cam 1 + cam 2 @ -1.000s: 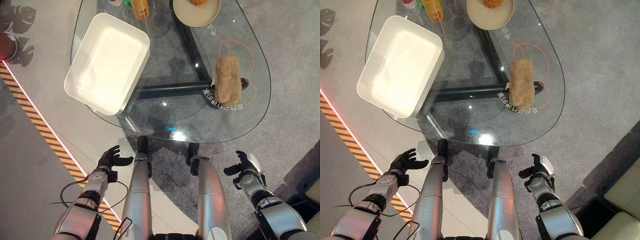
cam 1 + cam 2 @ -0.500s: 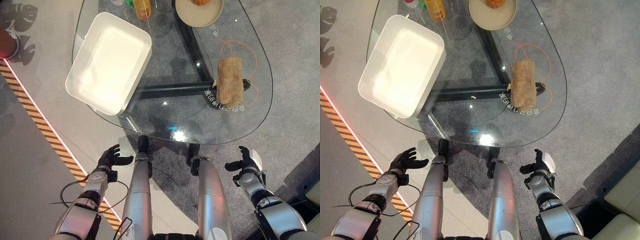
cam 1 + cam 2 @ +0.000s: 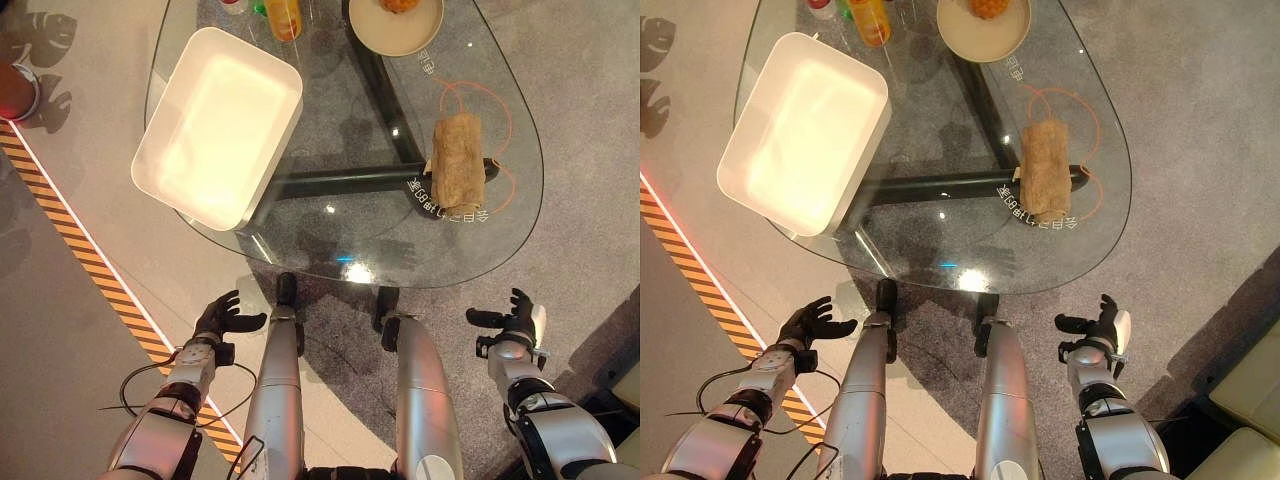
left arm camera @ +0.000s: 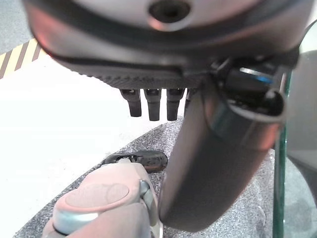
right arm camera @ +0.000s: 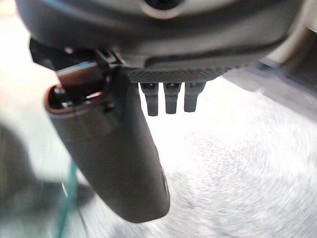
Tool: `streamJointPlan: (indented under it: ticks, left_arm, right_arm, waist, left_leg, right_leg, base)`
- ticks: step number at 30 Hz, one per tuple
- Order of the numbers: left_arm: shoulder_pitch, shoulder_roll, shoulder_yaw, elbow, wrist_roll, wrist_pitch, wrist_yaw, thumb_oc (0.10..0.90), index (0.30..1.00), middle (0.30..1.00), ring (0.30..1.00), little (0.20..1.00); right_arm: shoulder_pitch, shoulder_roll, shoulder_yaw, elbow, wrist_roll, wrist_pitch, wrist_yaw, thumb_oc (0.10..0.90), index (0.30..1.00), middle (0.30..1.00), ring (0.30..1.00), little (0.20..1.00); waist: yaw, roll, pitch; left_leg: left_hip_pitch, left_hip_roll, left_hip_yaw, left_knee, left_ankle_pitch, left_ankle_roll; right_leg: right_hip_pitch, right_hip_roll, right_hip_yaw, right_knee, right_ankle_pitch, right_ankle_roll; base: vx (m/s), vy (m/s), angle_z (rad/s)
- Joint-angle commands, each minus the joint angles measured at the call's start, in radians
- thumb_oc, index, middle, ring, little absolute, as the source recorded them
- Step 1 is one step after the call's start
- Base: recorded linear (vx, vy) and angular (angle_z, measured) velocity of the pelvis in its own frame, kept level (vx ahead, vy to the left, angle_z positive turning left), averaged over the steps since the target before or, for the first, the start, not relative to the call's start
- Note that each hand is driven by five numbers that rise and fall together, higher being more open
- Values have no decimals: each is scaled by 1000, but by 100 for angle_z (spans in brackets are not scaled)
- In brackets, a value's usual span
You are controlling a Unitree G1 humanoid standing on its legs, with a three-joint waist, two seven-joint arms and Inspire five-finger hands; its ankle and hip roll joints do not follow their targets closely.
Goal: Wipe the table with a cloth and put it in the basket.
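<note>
A tan cloth (image 3: 456, 161), rolled up, lies on the right part of the glass table (image 3: 330, 230), beside an orange ring drawn on the glass. The white rectangular basket (image 3: 218, 124) stands on the table's left part and holds nothing. My left hand (image 3: 222, 318) hangs low, below the table's near edge on the left, fingers straight and holding nothing. My right hand (image 3: 512, 325) is low on the right, near the table's near right edge, fingers spread and holding nothing. Both hands are far from the cloth.
A beige plate (image 3: 396, 22) with an orange food item sits at the table's far edge, an orange bottle (image 3: 283, 16) to its left. A black-and-orange striped line (image 3: 80, 250) crosses the floor on the left. A red round object (image 3: 14, 92) stands at far left.
My right hand has moved to the right. My left hand has stayed in place. The view has shifted slightly.
</note>
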Motion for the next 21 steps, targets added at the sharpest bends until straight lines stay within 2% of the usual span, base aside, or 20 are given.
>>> streamJointPlan:
  ticks: [1,4,8,16,18,21]
  left_arm:
    - [94,18,12,-1,-21,-35,18,800,900,900,900,900]
    - [90,15,2,5,-32,-38,20,800,900,900,900,900]
    - [91,15,-5,-1,-46,-35,28,800,900,900,900,900]
    - [81,27,-19,-8,-71,-30,26,800,900,900,900,900]
    - [76,28,-28,-9,-74,-29,29,800,900,900,900,900]
    - [74,33,-35,-8,-83,-29,26,800,900,900,900,900]
  right_arm:
    - [56,-103,-55,-62,88,-88,-105,800,900,900,900,900]
    - [30,-117,-74,-112,83,-135,-173,800,900,900,900,900]
    - [-2,-137,-75,-224,45,-138,-283,800,900,900,900,900]
    - [-49,-177,-72,-272,22,-166,-360,800,900,900,900,900]
    - [-75,-194,-76,-288,36,-202,-386,800,900,900,900,900]
    - [-92,-210,-69,-319,27,-220,-396,800,900,900,900,900]
  waist:
    - [-7,10,-18]
    - [-8,11,-18]
    - [-11,9,-18]
    - [-12,12,-18]
    - [-11,13,-18]
    - [-12,14,-18]
  left_leg:
    - [1,-42,82,160,-126,100]
    - [10,-44,85,148,-124,103]
    - [15,-46,85,139,-122,103]
    - [19,-43,88,111,-114,102]
    - [22,-44,90,102,-114,101]
    - [25,-47,90,94,-111,102]
  right_leg:
    - [61,30,25,-29,29,-3]
    - [70,26,19,-42,32,0]
    - [73,28,16,-52,36,-2]
    - [73,32,16,-68,40,0]
    - [74,32,13,-72,37,1]
    - [75,31,9,-79,40,2]
  base:
    - [0,0,0]
    - [0,0,0]
    - [0,0,0]
    - [-4,1,0]
    - [0,0,0]
    - [0,0,0]
